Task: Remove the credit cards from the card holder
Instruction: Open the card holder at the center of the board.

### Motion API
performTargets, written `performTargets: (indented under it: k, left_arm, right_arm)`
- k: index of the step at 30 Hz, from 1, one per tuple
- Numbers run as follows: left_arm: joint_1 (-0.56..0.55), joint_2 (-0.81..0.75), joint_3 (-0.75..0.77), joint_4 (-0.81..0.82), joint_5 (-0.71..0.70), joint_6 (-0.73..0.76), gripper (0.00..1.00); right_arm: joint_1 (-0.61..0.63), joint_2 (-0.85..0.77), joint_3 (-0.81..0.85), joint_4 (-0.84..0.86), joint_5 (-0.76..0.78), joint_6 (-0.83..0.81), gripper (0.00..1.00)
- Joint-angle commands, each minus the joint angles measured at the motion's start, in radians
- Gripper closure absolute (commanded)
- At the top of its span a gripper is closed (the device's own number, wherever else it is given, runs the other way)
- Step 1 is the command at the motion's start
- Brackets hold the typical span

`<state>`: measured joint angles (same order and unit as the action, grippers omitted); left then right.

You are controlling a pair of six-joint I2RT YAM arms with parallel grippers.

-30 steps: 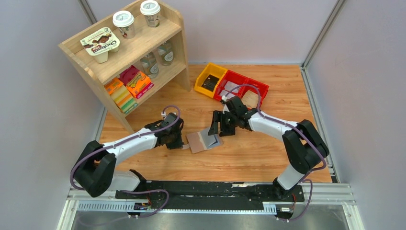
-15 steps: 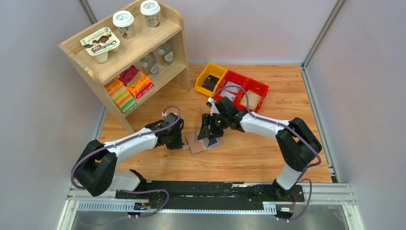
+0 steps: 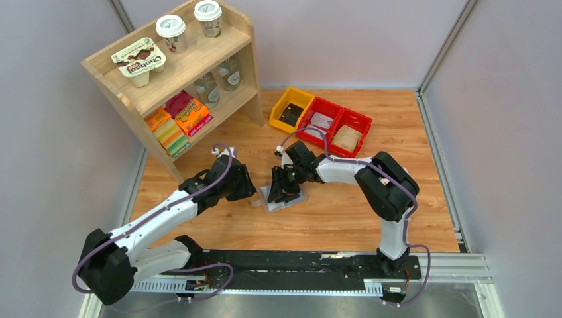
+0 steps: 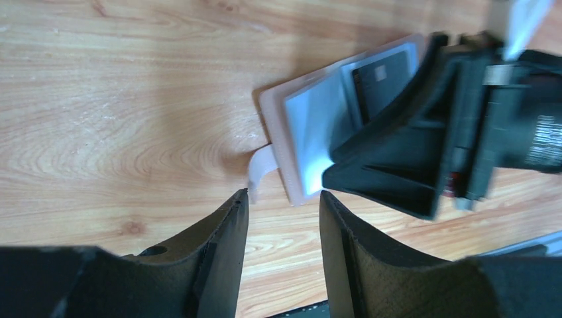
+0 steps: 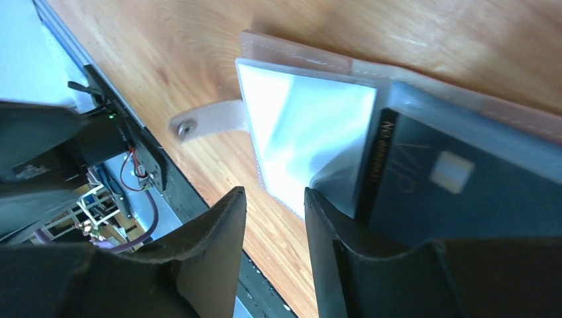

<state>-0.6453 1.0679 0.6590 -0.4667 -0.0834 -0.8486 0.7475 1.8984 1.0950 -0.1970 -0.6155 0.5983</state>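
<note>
Overhead, the card holder (image 3: 270, 201) lies open on the counter (image 3: 344, 205), with the right end effector (image 3: 283, 191) over it. Left wrist: the left end effector (image 4: 281, 195) is open and empty, near the tab (image 4: 260, 165). Right wrist: the jaws stand apart above the holder, and a black card (image 5: 457, 192) sits inside.
</note>
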Motion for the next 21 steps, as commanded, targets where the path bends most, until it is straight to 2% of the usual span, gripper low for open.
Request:
performTargets:
  k: [1,5,14,16,21]
  left_arm:
    - [0.004,-0.095,-0.01,-0.016,-0.042,-0.044,0.48]
    - [0.004,-0.123,-0.015,0.025,-0.026,-0.052,0.49]
    - [0.004,0.015,0.007,0.18,0.077,-0.125,0.53]
    - [0.004,0.059,0.02,0.207,0.077,-0.129,0.57]
    - [0.004,0.206,0.065,0.253,0.111,-0.135,0.76]
  right_arm:
    - [0.004,0.039,0.052,-0.034,0.02,-0.009,0.57]
    - [0.007,0.06,0.075,-0.113,0.086,-0.028,0.61]
    - [0.007,-0.021,0.086,-0.13,0.157,-0.057,0.72]
    - [0.007,-0.024,0.083,-0.13,0.166,-0.058,0.75]
    - [0.009,-0.03,0.074,-0.13,0.181,-0.055,0.77]
